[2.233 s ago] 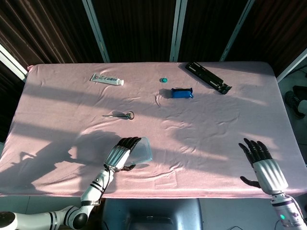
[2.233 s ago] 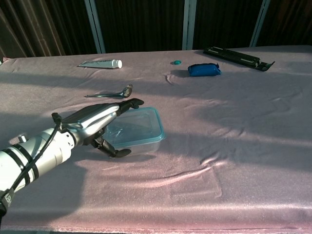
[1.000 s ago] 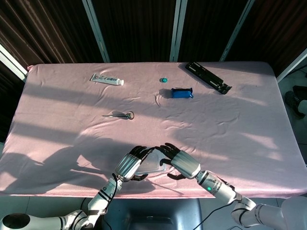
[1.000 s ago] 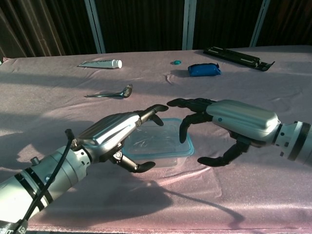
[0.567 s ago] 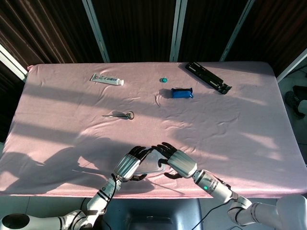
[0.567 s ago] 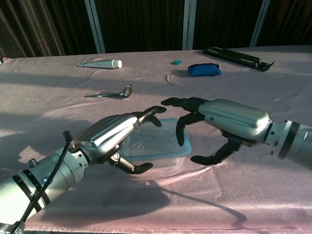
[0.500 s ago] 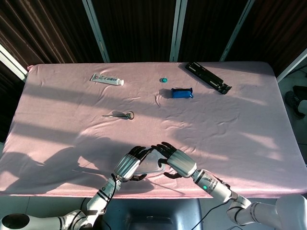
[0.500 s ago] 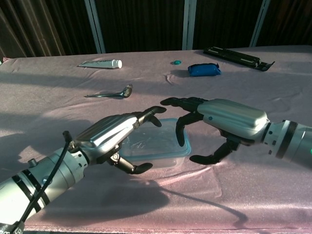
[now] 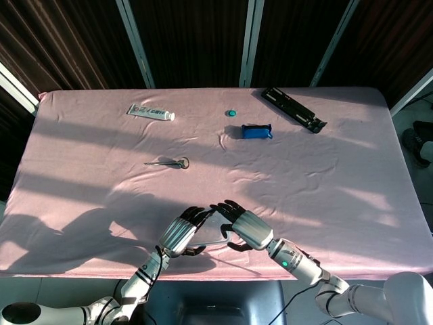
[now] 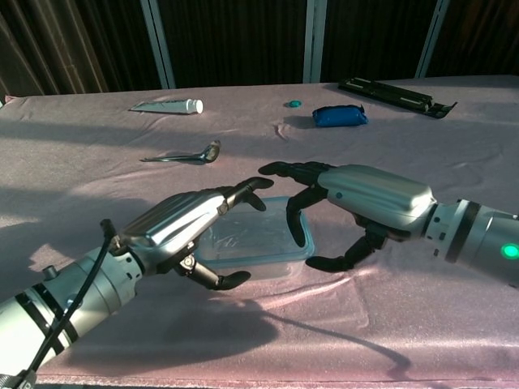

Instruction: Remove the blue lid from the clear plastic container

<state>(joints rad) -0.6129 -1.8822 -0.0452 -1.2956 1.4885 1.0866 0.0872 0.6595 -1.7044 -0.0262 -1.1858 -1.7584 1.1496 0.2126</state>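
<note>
The clear plastic container (image 10: 253,237) with its blue lid (image 10: 293,258) lies near the table's front edge, and in the head view the container (image 9: 218,231) sits between both hands. My left hand (image 10: 188,225) holds it from the left, fingers stretched over the lid and thumb against the near wall. From the right, my right hand (image 10: 363,199) arches over the lid's right edge with fingers spread. One fingertip dips to the rim, and the thumb hangs apart in front. The left hand (image 9: 180,233) and right hand (image 9: 245,227) cover much of the lid.
Further back on the pink cloth (image 9: 352,169) lie a metal tool (image 9: 169,162), a white tube (image 9: 150,111), a small teal cap (image 9: 232,113), a blue pouch (image 9: 257,131) and a long black object (image 9: 293,109). The table's front edge runs just below the hands.
The left hand drew the container nearer the front edge. The right hand swung in from the far right and has crept leftward over the lid's right edge.
</note>
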